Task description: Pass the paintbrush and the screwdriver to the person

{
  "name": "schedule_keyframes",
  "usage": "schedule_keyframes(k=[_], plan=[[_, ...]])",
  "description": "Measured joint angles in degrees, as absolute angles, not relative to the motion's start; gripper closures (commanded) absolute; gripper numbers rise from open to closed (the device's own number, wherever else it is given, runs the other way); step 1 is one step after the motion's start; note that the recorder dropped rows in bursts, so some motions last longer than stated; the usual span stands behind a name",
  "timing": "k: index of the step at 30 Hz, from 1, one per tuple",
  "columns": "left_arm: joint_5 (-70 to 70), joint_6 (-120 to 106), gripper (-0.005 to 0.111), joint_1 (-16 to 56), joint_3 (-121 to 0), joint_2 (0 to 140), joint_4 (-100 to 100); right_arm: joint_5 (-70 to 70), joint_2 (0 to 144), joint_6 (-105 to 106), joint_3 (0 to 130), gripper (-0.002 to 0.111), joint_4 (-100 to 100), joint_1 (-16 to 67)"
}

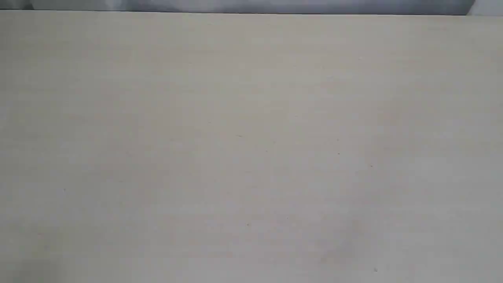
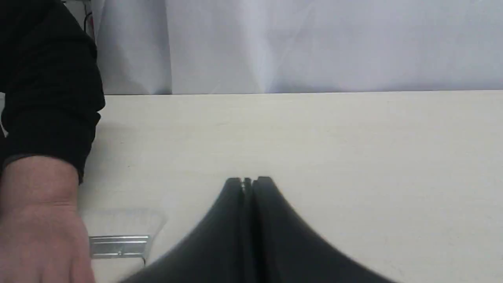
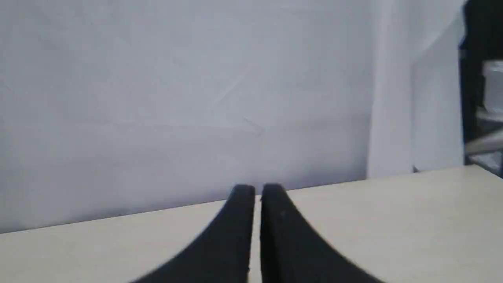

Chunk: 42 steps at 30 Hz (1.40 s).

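In the left wrist view the paintbrush [image 2: 122, 234] lies on the pale table, showing its pale bristles and silver ferrule; the handle is hidden. The person's bare hand [image 2: 39, 220] with a black sleeve [image 2: 47, 90] is right beside the brush, covering its near side. My left gripper [image 2: 248, 181] is shut with nothing between its black fingers, a short way from the brush. My right gripper [image 3: 257, 189] is shut and empty above the table's far edge. The screwdriver is out of view. The exterior view shows only bare table [image 1: 251, 149], no gripper.
A white cloth backdrop [image 2: 314, 43] hangs behind the table's far edge. At one side of the right wrist view stands dark equipment [image 3: 483, 98] just off the table corner.
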<state>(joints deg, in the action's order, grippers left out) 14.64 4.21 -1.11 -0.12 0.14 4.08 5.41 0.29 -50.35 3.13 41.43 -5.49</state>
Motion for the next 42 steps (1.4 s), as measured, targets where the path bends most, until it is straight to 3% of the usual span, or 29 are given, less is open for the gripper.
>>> schedule_keyframes(k=[4,17,30,42], plan=[[14.6,4.2,0.107,-1.1,-0.1,0.1,4.1,5.2,0.3,-48.5,0.5,0.104,41.1,-8.8],[14.6,4.2,0.107,-1.1,-0.1,0.1,4.1,4.8,0.3,-42.0,0.2,0.104,39.4,-8.9],[14.6,4.2,0.107,-1.1,-0.1,0.1,4.1,7.7,0.3,-0.4,0.2,0.104,8.0,-8.9],[14.6,4.2,0.107,-1.1,-0.1,0.1,4.1,9.4,0.3,-2.0,0.2,0.104,6.9,-8.9]])
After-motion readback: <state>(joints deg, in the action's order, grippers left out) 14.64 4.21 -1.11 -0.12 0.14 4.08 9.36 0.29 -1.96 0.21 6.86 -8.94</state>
